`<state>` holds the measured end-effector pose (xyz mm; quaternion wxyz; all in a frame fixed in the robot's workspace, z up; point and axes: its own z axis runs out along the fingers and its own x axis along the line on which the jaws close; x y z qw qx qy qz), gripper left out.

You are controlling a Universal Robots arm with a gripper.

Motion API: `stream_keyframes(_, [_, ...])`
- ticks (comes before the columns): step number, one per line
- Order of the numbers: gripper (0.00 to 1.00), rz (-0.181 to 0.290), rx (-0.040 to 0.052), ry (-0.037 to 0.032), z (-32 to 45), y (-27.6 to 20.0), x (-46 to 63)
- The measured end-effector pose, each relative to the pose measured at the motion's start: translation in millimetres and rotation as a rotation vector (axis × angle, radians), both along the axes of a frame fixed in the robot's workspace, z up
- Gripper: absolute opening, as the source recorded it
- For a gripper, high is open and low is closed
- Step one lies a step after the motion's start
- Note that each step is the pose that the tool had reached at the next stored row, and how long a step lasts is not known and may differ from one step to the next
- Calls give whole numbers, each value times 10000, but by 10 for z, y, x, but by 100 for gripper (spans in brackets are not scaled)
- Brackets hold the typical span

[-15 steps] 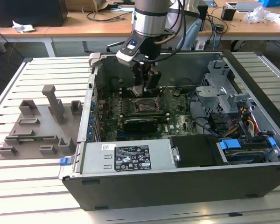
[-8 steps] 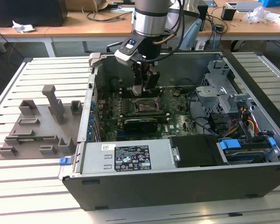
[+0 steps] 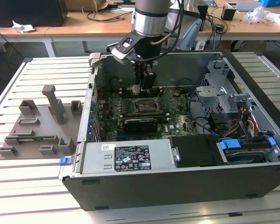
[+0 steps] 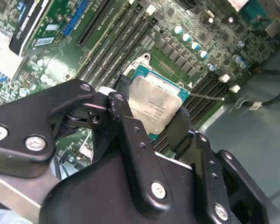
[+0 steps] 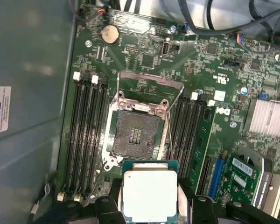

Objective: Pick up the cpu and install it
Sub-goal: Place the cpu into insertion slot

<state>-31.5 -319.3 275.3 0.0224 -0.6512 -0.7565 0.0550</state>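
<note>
My gripper [image 4: 154, 112] is shut on the cpu [image 4: 156, 105], a flat silver square with a teal-green rim, its black fingers [image 4: 126, 100] pressing two opposite edges. In the first wrist view the cpu [image 5: 149, 192] hangs just short of the open socket [image 5: 137, 135], whose bare contact field shows and whose load plate [image 5: 149, 86] is swung up. In the exterior view the gripper [image 3: 142, 91] hangs inside the open computer case [image 3: 177, 186], a little above the socket [image 3: 147, 106] on the green motherboard.
Dark memory slots [image 5: 86, 135] flank the socket on both sides. A black card with a green edge [image 3: 140, 125] lies just in front of it. A power supply [image 3: 126, 158], drive cage [image 3: 219, 88] and cables [image 3: 245, 123] crowd the case. A grey fixture [image 3: 37, 126] sits on the slatted table.
</note>
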Motion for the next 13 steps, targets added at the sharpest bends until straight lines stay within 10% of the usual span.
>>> stream_keyframes(7, [55, -899, -3, -32, -2, -1, 0])
stream_keyframes(11, [55, -899, 26, -644, -8, 0, 0])
stream_keyframes(13, [55, -898, 27, -691, -8, 0, 0])
